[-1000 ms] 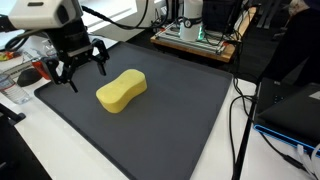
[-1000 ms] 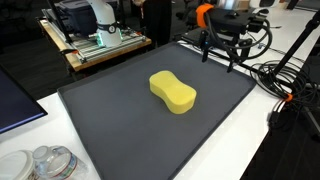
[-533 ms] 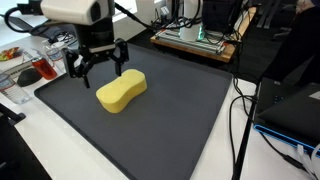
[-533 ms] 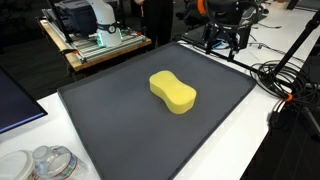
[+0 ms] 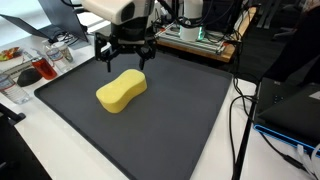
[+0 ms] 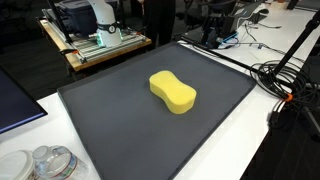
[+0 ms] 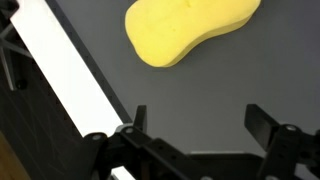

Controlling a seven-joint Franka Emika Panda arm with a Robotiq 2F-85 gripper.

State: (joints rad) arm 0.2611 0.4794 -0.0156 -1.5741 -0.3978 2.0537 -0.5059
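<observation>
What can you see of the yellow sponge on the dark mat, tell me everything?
The yellow sponge is a thick, peanut-shaped block with rounded ends and a narrow waist, of soft-looking foam. It lies flat near the middle of the dark grey mat, touching nothing else. The open gripper hangs close by, apart from it.

One yellow sponge (image 5: 121, 91) is present, a single one in both exterior views and in the wrist view alike. There is one dark mat (image 5: 175, 120), and one gripper (image 5: 125, 62) with two fingers (image 7: 135, 122). One machine on a wooden board (image 6: 100, 45) shows in both exterior views. The clear round containers (image 6: 50, 162) in an exterior view overlap too much to count
</observation>
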